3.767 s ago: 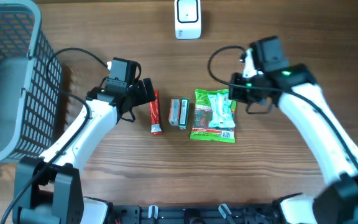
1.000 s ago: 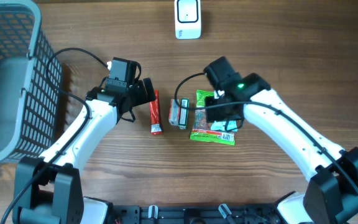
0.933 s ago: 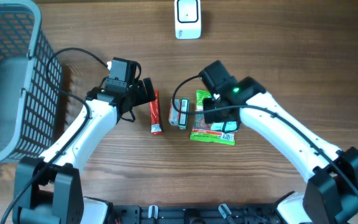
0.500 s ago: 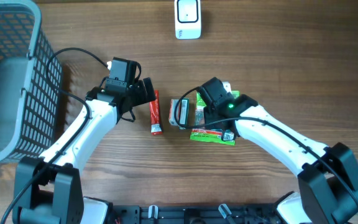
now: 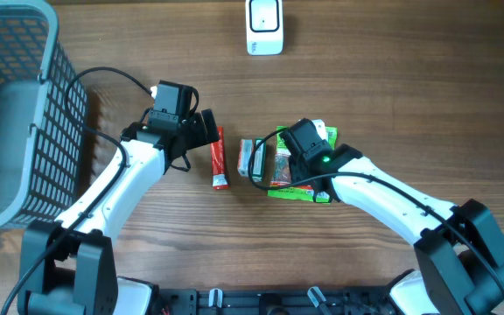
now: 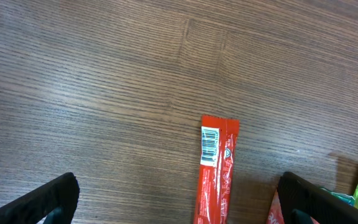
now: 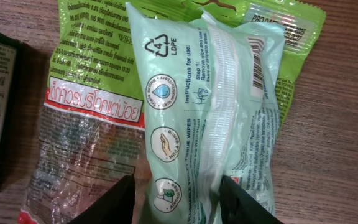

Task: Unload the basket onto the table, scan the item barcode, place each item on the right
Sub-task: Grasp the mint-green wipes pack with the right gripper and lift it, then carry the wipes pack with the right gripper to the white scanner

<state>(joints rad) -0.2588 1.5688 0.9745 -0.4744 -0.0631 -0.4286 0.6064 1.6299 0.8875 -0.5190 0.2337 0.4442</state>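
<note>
A pack of wet wipes [image 7: 210,106], lying with its barcode [image 7: 258,65] up on a green snack bag [image 7: 92,74], is being straddled at its lower end by the right gripper [image 7: 179,183], fingers [image 7: 120,202] partly apart; whether it is being pinched cannot be told. The left gripper [image 6: 176,186] is being held wide open above a red sachet [image 6: 215,168]. The pack is being judged light, squashy and slick, best taken across its narrow width, clear of the barcode.
</note>
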